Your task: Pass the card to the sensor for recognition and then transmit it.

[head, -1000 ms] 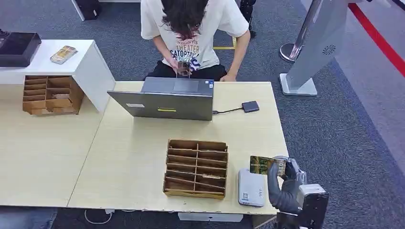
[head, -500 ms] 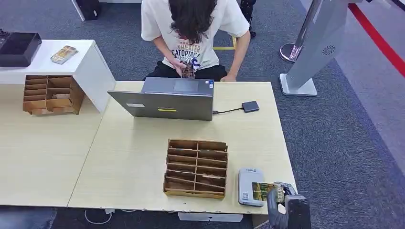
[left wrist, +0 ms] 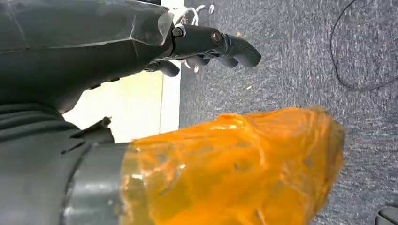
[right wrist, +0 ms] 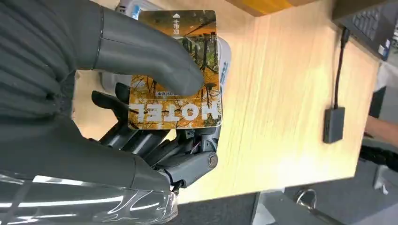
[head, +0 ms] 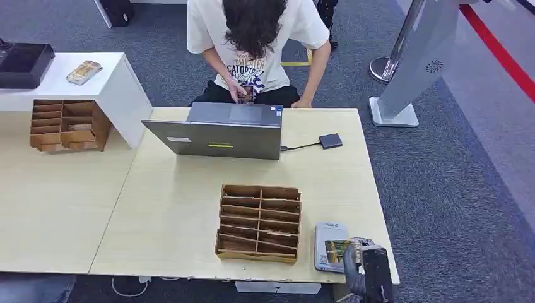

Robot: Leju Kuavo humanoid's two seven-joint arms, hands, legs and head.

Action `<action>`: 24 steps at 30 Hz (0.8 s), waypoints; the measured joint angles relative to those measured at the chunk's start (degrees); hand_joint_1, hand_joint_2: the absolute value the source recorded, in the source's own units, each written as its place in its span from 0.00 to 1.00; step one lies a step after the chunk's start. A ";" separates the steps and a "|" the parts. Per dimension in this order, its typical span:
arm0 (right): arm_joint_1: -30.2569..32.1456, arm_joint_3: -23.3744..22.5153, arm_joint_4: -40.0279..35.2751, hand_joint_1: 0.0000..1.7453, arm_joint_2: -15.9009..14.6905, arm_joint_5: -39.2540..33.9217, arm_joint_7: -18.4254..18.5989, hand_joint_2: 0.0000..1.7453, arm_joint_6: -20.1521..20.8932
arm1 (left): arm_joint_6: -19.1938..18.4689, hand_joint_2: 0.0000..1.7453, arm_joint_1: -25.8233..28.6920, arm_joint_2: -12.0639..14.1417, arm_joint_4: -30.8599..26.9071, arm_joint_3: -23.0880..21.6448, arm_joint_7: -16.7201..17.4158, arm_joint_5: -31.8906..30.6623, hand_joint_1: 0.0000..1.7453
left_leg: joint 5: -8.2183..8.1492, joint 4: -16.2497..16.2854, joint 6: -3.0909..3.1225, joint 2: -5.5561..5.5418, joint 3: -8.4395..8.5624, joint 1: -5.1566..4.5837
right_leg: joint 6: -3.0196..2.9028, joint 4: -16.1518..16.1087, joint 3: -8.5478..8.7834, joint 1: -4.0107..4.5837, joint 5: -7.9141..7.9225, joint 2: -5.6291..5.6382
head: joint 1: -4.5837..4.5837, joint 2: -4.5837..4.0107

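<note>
Start at your left hand [left wrist: 211,44]: in its wrist view it hangs beside the table edge over grey carpet, fingers loosely curled with nothing in them that you can see, so it has no part in this step.

Moving right across the pale wooden table [head: 170,208], you pass the wooden slotted organizer [head: 259,222] and come to the white card reader [head: 329,246], lying flat near the table's front right corner.

The hotel key card [right wrist: 176,70] is over that reader. Your right hand [head: 358,262] pinches it, the thumb [right wrist: 150,54] pressed on the printed face and the darker fingers [right wrist: 141,140] underneath. The grip takes the end nearest the hand, and the far end sticks out free over the reader's white body. Whether the card touches the reader or only hovers just above it, you cannot tell.

Expect the card to be light, thin and stiff, with a glossy face that can slide under the thumb. Hold it as you have it, by one short end, flat, and keep the pressure steady rather than hard. Leave the free end uncovered so the sensor reads it.

Across the table a seated person [head: 252,44] behind the laptop [head: 217,131] is likely who receives it.
</note>
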 joint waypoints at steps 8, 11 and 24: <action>-5.41 -1.59 7.98 1.00 2.10 1.33 1.31 1.00 2.97 | 0.00 0.00 -0.50 0.96 0.00 -0.15 0.61 -1.62 0.00 | 0.05 0.00 -0.02 -0.01 0.05 0.00 | -0.07 0.02 0.00 0.00 0.05 0.00 | 0.00 -0.02; -6.28 -2.93 9.69 1.00 2.41 2.25 1.84 1.00 3.68 | 0.00 0.00 -0.55 1.18 -0.02 -0.17 0.72 -1.84 0.00 | 0.05 0.00 -0.02 -0.01 0.04 0.00 | -0.07 0.02 0.00 0.00 0.05 0.00 | 0.00 -0.02; -7.24 -4.83 12.53 1.00 3.08 2.82 2.19 1.00 4.27 | 0.00 0.00 -0.63 1.53 -0.04 -0.17 0.96 -1.95 0.00 | 0.05 0.00 -0.02 -0.01 0.05 0.00 | -0.07 0.02 0.00 0.00 0.05 0.00 | 0.00 -0.02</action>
